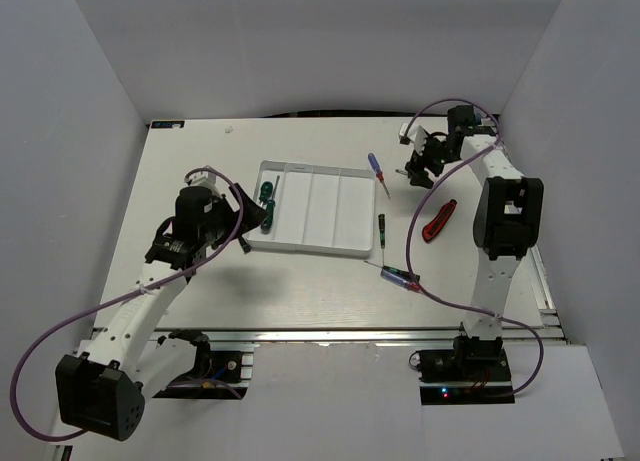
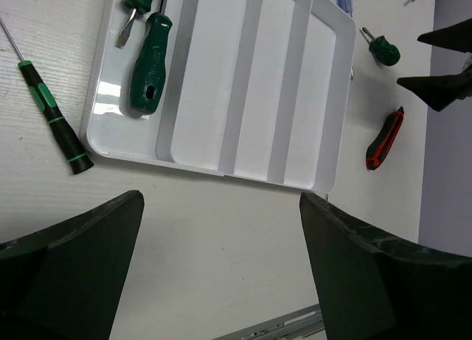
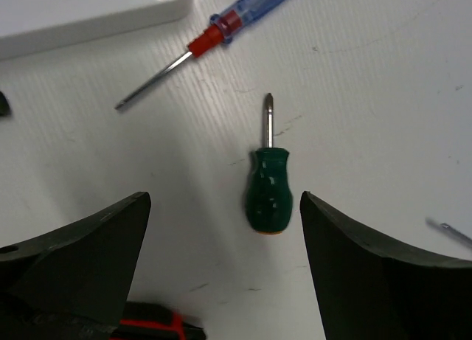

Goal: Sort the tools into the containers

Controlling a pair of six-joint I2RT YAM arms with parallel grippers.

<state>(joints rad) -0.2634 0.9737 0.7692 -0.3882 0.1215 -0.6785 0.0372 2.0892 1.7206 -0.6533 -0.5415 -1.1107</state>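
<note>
below the open right gripper lies a stubby green plastic-handled screwdriver, likely light and rigid; pinch across its fat handle.

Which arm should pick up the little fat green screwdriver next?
Right. The right gripper, open, hangs directly over the stubby green screwdriver, a finger either side. The left gripper sits across the tray from it.
</note>
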